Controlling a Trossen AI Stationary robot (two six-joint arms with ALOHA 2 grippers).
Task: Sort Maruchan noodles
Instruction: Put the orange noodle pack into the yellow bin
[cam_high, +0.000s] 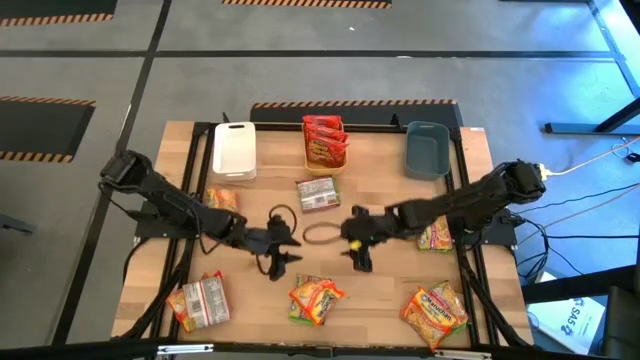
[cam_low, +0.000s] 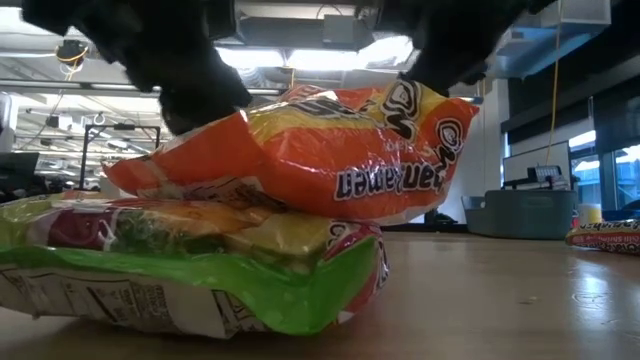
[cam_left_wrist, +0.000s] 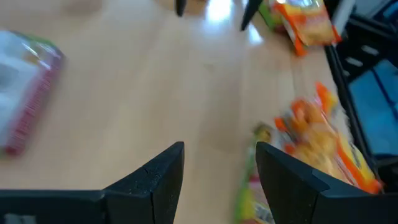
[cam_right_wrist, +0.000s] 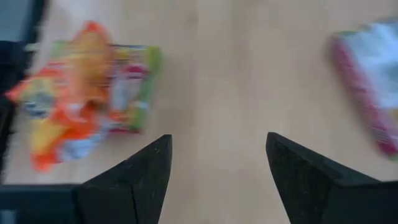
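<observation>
1. Though scattered across the table (cam_high: 400, 300), noodle packets lie as follows: an orange-on-green stack (cam_high: 315, 298) at the near middle, an orange packet (cam_high: 436, 310) near right, a silvery-backed packet (cam_high: 200, 300) near left, one more (cam_high: 318, 193) at centre, one by each arm, red packets (cam_high: 324, 140) standing in the orange bin (cam_high: 325, 165). White bin (cam_high: 233, 150) and grey-blue bin (cam_high: 426, 148) apparently without packets.
2. Left gripper (cam_high: 280, 245) and right gripper (cam_high: 357, 240) over mid-table, facing each other; fingers of both set apart, nothing between them.
3. Handling, judged: light, crinkly, slick film over a brittle block; likely to slide or crack under a hard squeeze. Best taken across the short edges, or by the crimped end seam.
4. Writing: partial "Ramen" lettering, upside down, on the orange packet (cam_low: 300, 150) in the low view; brand name not fully legible.
</observation>
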